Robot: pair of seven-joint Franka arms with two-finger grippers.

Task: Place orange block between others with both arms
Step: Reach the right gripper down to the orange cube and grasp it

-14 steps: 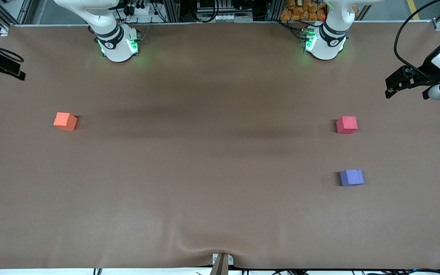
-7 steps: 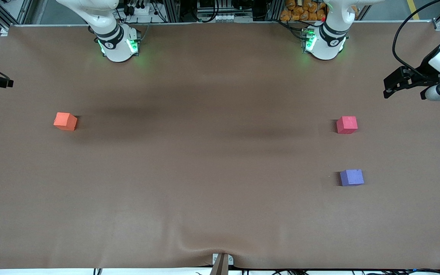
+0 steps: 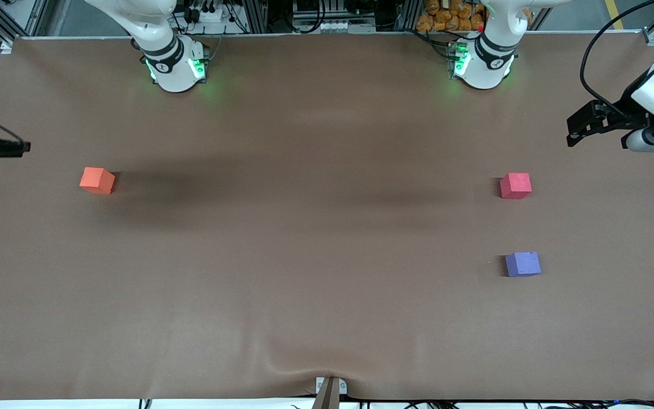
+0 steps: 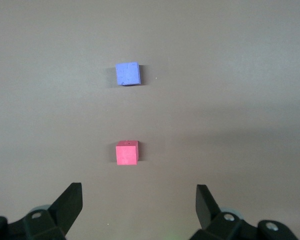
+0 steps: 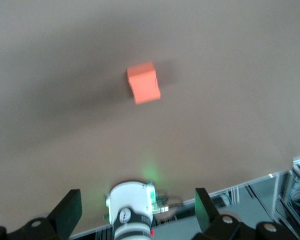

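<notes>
The orange block (image 3: 97,180) (image 5: 144,82) sits alone toward the right arm's end of the table. The red-pink block (image 3: 515,186) (image 4: 127,152) and the purple-blue block (image 3: 523,264) (image 4: 127,74) lie toward the left arm's end, apart from each other, with the purple-blue one nearer the front camera. My right gripper (image 3: 12,147) (image 5: 137,210) hangs open and empty over the table's edge at the right arm's end, short of the orange block. My left gripper (image 3: 577,126) (image 4: 139,202) hangs open and empty over the left arm's end of the table, apart from both blocks.
The brown table cover (image 3: 315,238) is bare between the orange block and the other two. The green-lit arm bases (image 3: 176,65) (image 3: 483,62) stand along the table's edge farthest from the front camera. A small bracket (image 3: 330,389) sits at the edge nearest that camera.
My right gripper has swung along the table's end toward the orange block. My left gripper has shifted slightly toward the blocks. The blocks have not moved.
</notes>
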